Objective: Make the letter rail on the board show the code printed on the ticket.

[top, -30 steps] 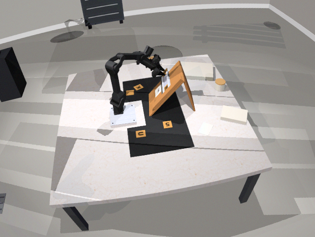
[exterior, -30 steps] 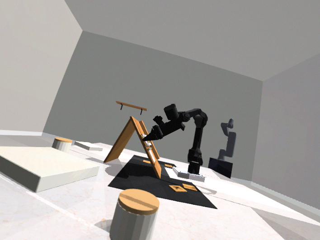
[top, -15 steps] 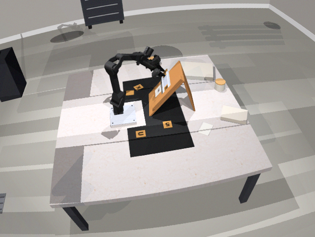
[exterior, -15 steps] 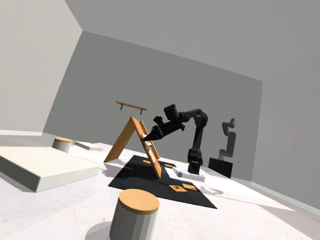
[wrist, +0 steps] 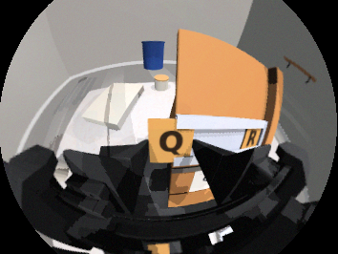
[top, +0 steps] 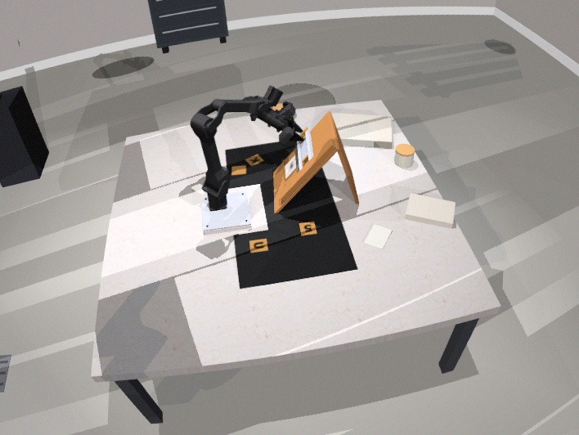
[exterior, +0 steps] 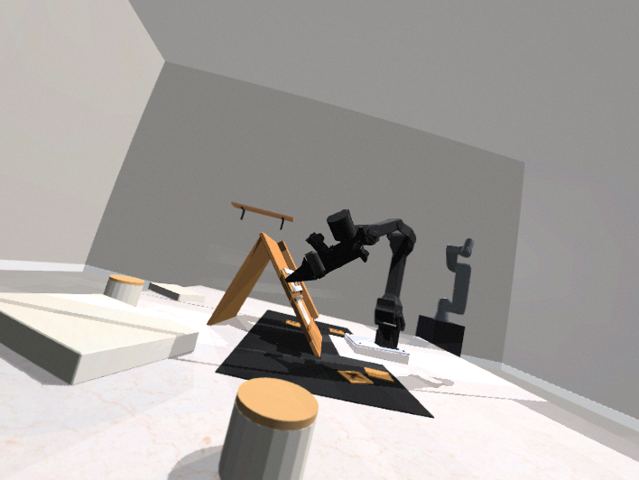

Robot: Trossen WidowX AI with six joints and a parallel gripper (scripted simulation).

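My gripper [top: 302,138] [exterior: 287,280] [wrist: 170,142] is shut on the orange Q tile [wrist: 157,152], which reads upright between its fingertips. The tile's right part overlaps the left end of the white rail [wrist: 220,122] on the tilted orange board [top: 322,135] [exterior: 235,291] [wrist: 220,72]. Whether it is inside the channel is unclear. An R tile [wrist: 252,138] is at the rail's right end. The ticket [top: 290,166] is below the rail, its code unreadable. On the black mat [top: 299,262] lie a U tile [top: 258,245], an S tile [top: 307,228], an X tile [top: 254,159] and an unreadable tile [top: 238,170].
A lidded jar [top: 403,156] [wrist: 161,83] and a cream block [top: 430,210] stand behind the board. Another cream slab [top: 370,132] [wrist: 115,105] lies beyond the board's open-end side. A second jar [exterior: 268,433] stands near that counter edge. A white card [top: 378,235] lies beside the mat.
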